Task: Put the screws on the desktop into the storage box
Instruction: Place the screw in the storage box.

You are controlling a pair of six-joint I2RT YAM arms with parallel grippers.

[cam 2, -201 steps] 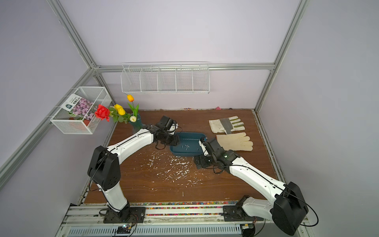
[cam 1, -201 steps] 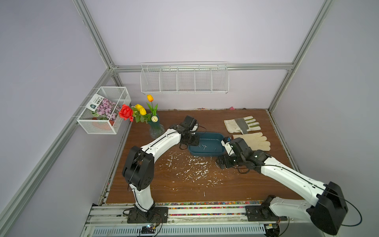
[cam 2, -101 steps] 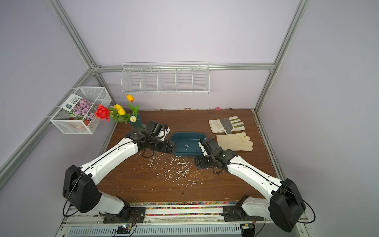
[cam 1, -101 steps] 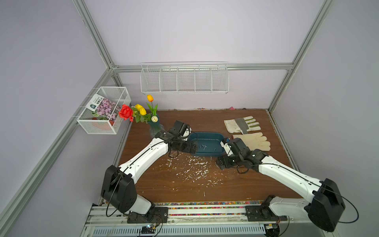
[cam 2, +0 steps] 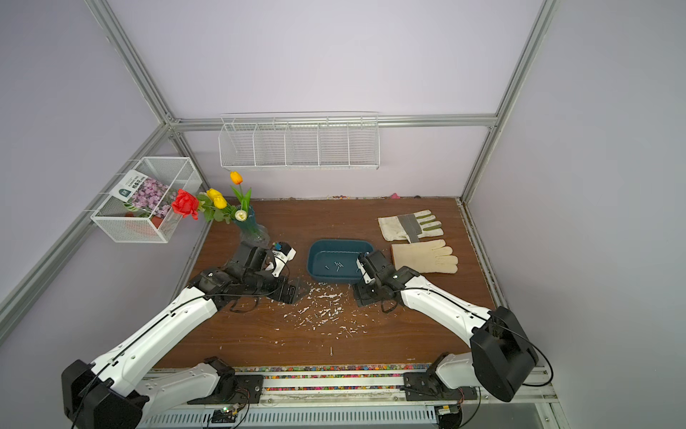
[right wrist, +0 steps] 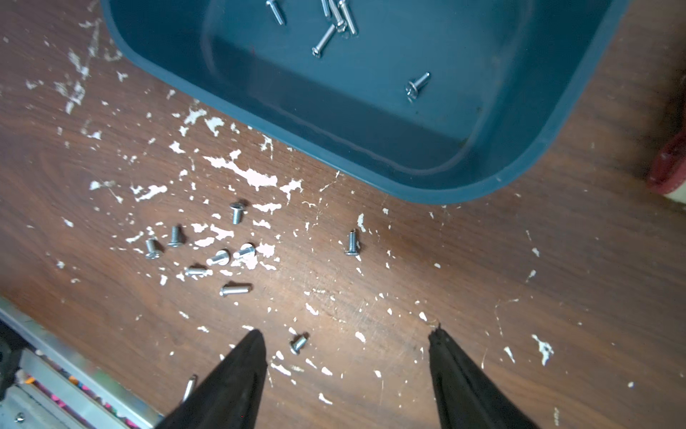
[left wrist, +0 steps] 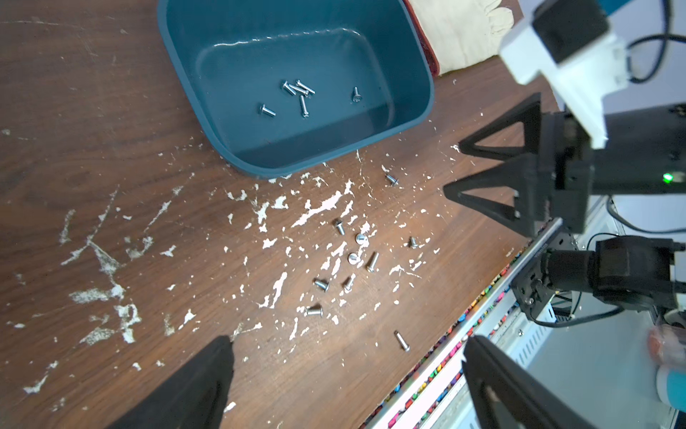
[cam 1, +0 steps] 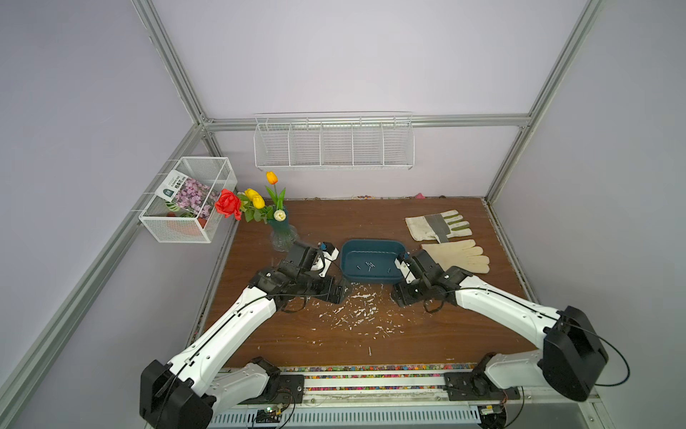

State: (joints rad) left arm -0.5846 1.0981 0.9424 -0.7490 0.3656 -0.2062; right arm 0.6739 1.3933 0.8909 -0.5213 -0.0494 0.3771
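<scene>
The dark teal storage box (cam 1: pixel 372 248) (cam 2: pixel 315 256) sits mid-desktop (cam 1: pixel 334 223) with several screws (left wrist: pixel 302 96) (right wrist: pixel 336 22) inside. More screws (left wrist: pixel 352 256) (right wrist: pixel 222 256) lie on the scratched wood in front of it, and a lone screw (cam 1: pixel 369 350) lies near the front edge. My left gripper (cam 1: pixel 339 291) (left wrist: pixel 347 341) is open and empty, well above the desktop at the box's front left corner. At the front right corner my right gripper (cam 1: pixel 399 297) (right wrist: pixel 346 331) is open just above the wood. One screw (right wrist: pixel 298 343) lies between its fingertips, beside one finger (right wrist: pixel 237 371).
Two work gloves (cam 1: pixel 438 226) (cam 1: pixel 456 256) lie right of the box. A glass vase of flowers (cam 1: pixel 282 237) stands behind my left arm. White wire baskets (cam 1: pixel 334 141) (cam 1: pixel 189 200) hang on the walls. A metal rail (cam 1: pixel 371 371) runs along the front edge.
My left arm has drawn back from over the box to its front left corner, and its gripper has opened. The right arm has stayed nearly still.
</scene>
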